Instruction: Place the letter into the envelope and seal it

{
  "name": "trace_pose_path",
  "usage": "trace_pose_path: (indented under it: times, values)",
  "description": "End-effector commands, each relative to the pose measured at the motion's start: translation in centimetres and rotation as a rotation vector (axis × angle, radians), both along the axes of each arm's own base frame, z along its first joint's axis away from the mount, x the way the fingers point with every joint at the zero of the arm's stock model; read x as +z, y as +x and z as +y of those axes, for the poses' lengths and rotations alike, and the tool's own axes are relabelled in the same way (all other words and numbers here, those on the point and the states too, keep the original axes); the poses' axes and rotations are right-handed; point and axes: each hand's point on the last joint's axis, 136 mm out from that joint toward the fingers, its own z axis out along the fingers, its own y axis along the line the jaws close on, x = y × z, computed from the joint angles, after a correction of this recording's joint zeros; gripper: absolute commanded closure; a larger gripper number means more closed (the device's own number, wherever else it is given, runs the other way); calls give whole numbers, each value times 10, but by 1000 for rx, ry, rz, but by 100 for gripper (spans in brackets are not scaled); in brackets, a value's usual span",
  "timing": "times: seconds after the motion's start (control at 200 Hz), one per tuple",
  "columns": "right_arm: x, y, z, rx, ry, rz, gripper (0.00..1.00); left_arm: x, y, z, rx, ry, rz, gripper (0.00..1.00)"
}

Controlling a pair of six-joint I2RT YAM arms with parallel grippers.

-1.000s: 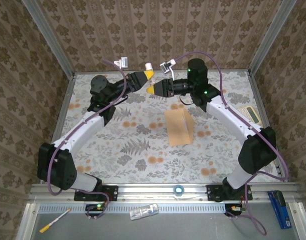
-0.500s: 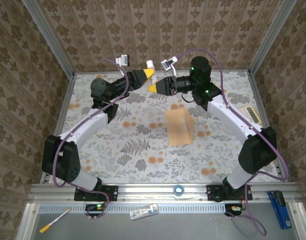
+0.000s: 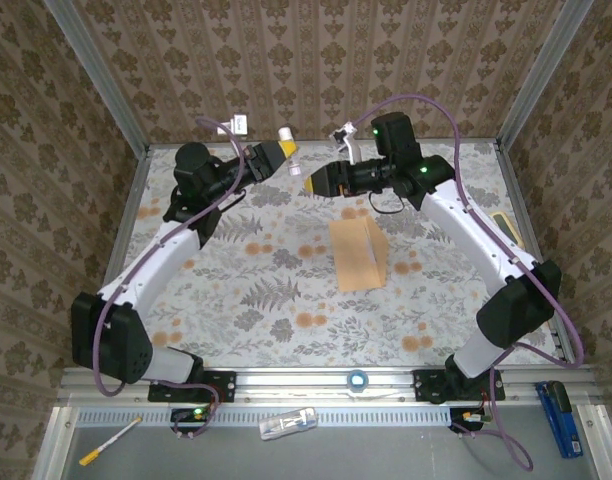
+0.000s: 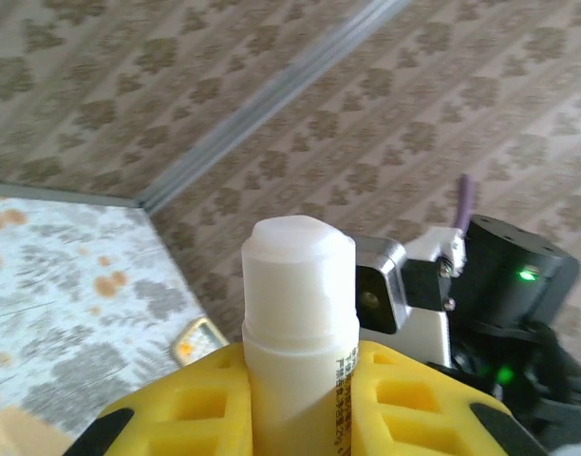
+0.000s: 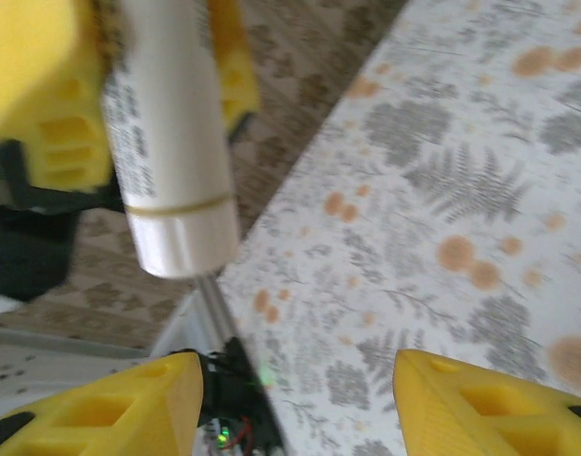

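The left hand (image 3: 279, 152) was clamped on a white plastic glue-stick tube (image 4: 298, 304), raised over the far part of the floral-cloth surface (image 3: 236, 290). The right hand (image 5: 300, 399), near it on the right, had its yellow fingers (image 5: 490, 404) apart, holding nothing. The tan paper envelope (image 3: 358, 255) lay mid-surface, nearer than both hands.

Item: the envelope (image 3: 356, 256). Plain tan kraft paper, oblong, unmarked. It lies on the floral table (image 3: 236, 300), just toward 3 o'clock of the table's centre, long axis running roughly 12 to 6 o'clock. A straight crease runs down its length near the 3 o'clock edge. The narrow panel beyond it is shaded darker; whether that panel lies flat or is raised cannot be determined.
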Motion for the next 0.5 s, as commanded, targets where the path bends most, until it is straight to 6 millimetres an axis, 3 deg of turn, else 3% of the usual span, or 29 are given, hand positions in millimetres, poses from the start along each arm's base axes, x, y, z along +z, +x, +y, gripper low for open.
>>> trace_pose_path:
  times: [0.0, 0.205, 0.22, 0.295, 0.495]
  values:
    - [-15, 3, -14, -87, -176, -36, 43, -9, 7, 14, 146, 148, 7, 100]
    - [-21, 7, 4, -113, -221, -80, 43, -21, 8, 14, 221, 212, 46, 100]
    - [-20, 8, 5, -115, -217, -84, 43, -22, 1, 5, 197, 215, 45, 100]
    - [-17, 8, 15, -99, -196, -96, 44, -25, -1, 1, 194, 218, 52, 100]
    - [-18, 10, 30, -77, -170, -80, 46, -24, -4, -1, 187, 198, 54, 100]
